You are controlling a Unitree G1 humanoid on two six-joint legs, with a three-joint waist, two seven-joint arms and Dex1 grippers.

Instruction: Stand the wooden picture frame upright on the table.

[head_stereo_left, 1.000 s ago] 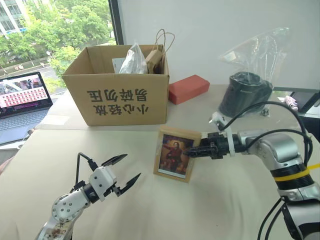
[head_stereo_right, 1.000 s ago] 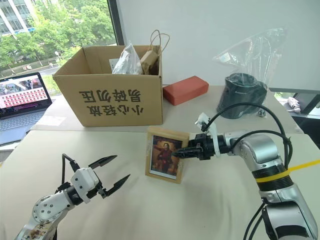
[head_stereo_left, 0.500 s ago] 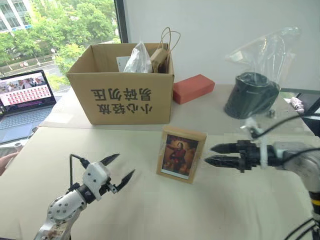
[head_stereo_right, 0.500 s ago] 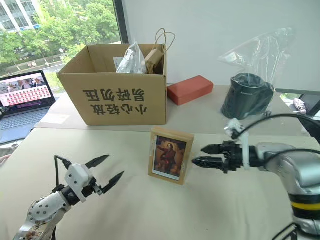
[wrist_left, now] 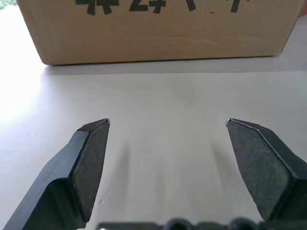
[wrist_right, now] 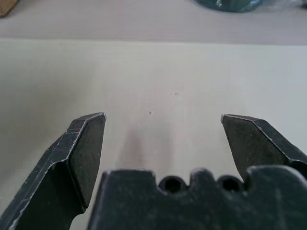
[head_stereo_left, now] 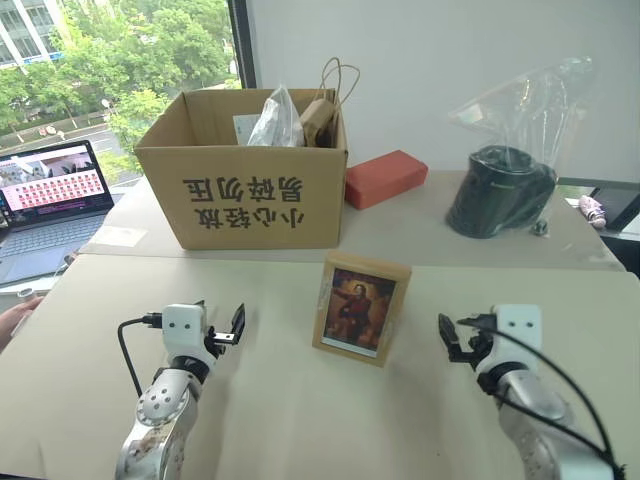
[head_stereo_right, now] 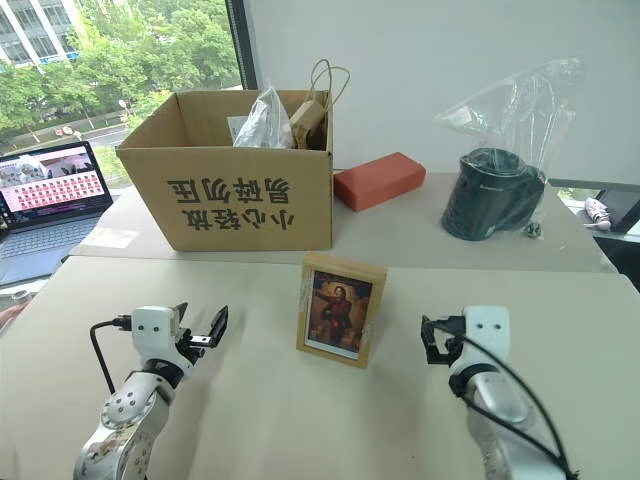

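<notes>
A: Frame (head_stereo_left: 361, 307). Where's it at?

B: Upright on the tabletop (head_stereo_left: 300, 420), mid-scene, portrait side facing the cam. Leans back a bit. Nothing touching it.

A: L end effector (head_stereo_left: 225, 330)?

B: Low over the tabletop, left of the frame, well apart from it. Pointing fwd toward the box (head_stereo_left: 245, 175). Wrist view has both fingers (wrist_left: 88, 163) spread wide, only bare tabletop between them, the box's printed side ahead. Holding nothing.

A: R end effector (head_stereo_left: 455, 338)?

B: Right of the frame, also apart from it, about level w/ the left one. Wrist view: fingers (wrist_right: 84, 153) wide apart, bare tabletop between, nothing gripped. Dark round thing at the far edge of that view.

A: So the frame sits between the two?

B: Yes, roughly midway, a bit farther back than both. Neither one in contact.

A: What's behind?

B: Cardboard box w/ black characters, left-centre rear, on the darker back section of the tabletop. Plastic bag (head_stereo_left: 275, 118) and a brown paper bag (head_stereo_left: 318, 110) w/ loop handles stick out the top. Red block (head_stereo_left: 386, 178) just right of the box, lying flat. Farther right a black container (head_stereo_left: 500, 190), clear plastic (head_stereo_left: 530, 100) bunched over and behind it. Laptop (head_stereo_left: 50, 205) at far left, screen lit.
</notes>
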